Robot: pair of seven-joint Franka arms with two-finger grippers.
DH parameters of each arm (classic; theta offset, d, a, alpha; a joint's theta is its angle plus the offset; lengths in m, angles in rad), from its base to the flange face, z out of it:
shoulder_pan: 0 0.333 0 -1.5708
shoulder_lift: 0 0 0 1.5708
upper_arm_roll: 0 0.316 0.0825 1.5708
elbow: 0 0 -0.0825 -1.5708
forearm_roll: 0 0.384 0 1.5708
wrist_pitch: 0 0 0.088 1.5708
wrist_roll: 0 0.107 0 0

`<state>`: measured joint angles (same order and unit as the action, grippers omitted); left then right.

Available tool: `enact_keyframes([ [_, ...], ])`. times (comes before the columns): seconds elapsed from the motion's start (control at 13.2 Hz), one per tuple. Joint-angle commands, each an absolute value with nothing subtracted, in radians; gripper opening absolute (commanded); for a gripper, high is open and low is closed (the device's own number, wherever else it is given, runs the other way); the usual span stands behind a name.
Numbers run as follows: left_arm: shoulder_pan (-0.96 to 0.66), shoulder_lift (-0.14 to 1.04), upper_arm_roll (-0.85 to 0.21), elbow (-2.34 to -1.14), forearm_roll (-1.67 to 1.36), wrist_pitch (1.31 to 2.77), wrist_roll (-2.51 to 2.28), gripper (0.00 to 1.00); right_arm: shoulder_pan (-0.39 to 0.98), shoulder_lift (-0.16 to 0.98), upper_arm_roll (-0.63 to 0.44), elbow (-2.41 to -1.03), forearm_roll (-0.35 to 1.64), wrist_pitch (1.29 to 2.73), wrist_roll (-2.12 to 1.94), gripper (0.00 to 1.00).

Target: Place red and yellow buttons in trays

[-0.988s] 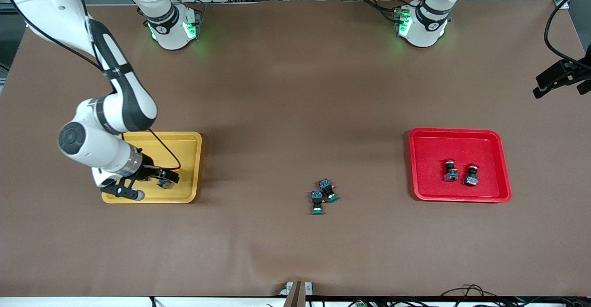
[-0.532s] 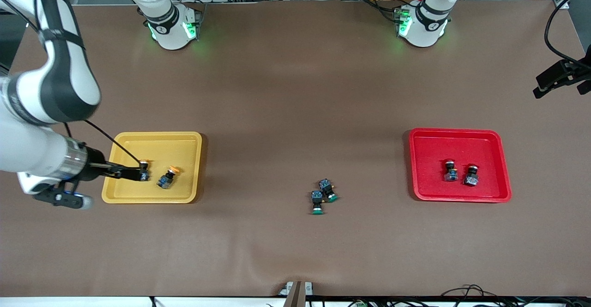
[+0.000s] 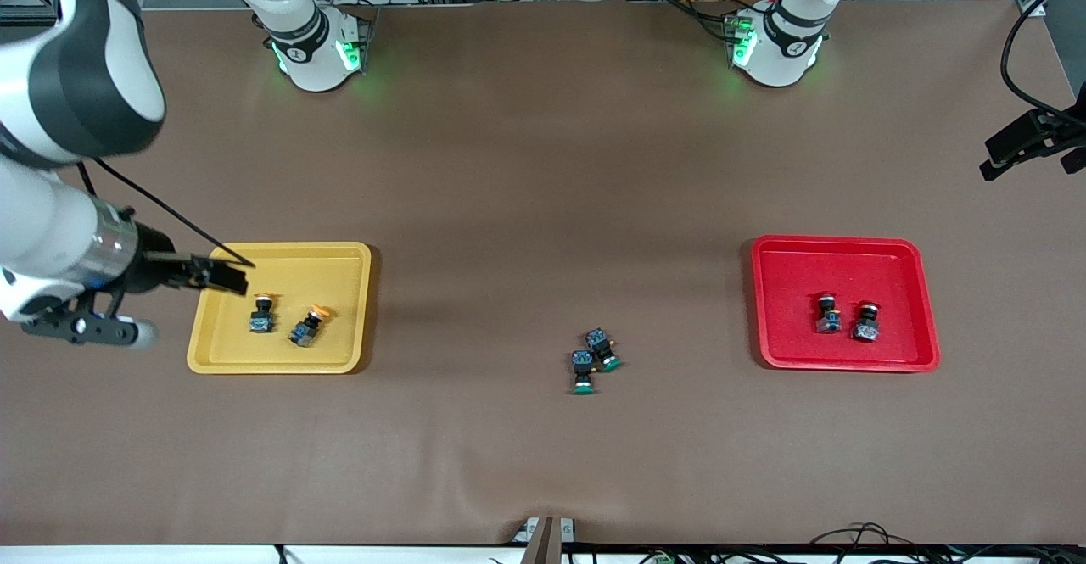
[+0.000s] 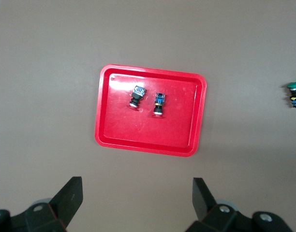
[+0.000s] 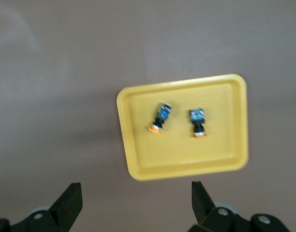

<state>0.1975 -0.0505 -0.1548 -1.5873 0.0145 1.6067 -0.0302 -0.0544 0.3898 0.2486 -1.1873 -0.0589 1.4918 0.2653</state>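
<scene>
The yellow tray (image 3: 333, 274) holds two yellow-capped buttons, one (image 3: 262, 316) beside the other (image 3: 307, 327). The red tray (image 3: 848, 265) holds two red-capped buttons (image 3: 828, 313) (image 3: 866, 323). My right gripper (image 3: 227, 276) is open and empty, up over the yellow tray's rim at the right arm's end. In the right wrist view it (image 5: 133, 200) looks down on the tray (image 5: 186, 154) and both buttons (image 5: 160, 118) (image 5: 198, 122). My left gripper (image 4: 137, 195) is open and empty, high over the table by the red tray (image 4: 148, 130). It shows at the right edge of the front view.
Two green-capped buttons (image 3: 584, 371) (image 3: 603, 349) lie together mid-table, nearer the front camera than the trays; one shows in the left wrist view (image 4: 294, 87). The black thing at the left arm's end of the table is my left gripper.
My right gripper has let go of a yellow-capped button, which now lies in the yellow tray, and has risen and drawn back toward the right arm's end. The left arm waits.
</scene>
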Motion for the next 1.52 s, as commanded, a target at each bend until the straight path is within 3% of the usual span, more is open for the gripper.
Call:
enact_keyframes([
  [0.0,0.201,-0.041,-0.156,-1.563,0.000,1.585,-0.018,1.00,-0.031,0.281,0.183,-1.219,-0.067,1.453,0.114,1.00],
  [0.46,0.201,-0.041,-0.156,-1.563,0.000,1.585,-0.018,1.00,-0.014,0.054,0.147,-1.501,-0.066,1.511,0.040,1.00],
  [0.68,0.201,-0.041,-0.156,-1.565,0.000,1.585,-0.018,1.00,-0.021,-0.086,0.127,-1.710,-0.063,1.646,-0.043,1.00],
  [1.14,0.201,-0.041,-0.156,-1.566,0.000,1.585,-0.020,1.00,-0.028,-0.097,0.114,-1.712,-0.052,1.641,-0.138,1.00],
  [1.44,0.201,-0.041,-0.156,-1.566,-0.002,1.583,-0.020,1.00,-0.026,-0.097,0.055,-1.700,0.061,1.641,-0.138,1.00],
])
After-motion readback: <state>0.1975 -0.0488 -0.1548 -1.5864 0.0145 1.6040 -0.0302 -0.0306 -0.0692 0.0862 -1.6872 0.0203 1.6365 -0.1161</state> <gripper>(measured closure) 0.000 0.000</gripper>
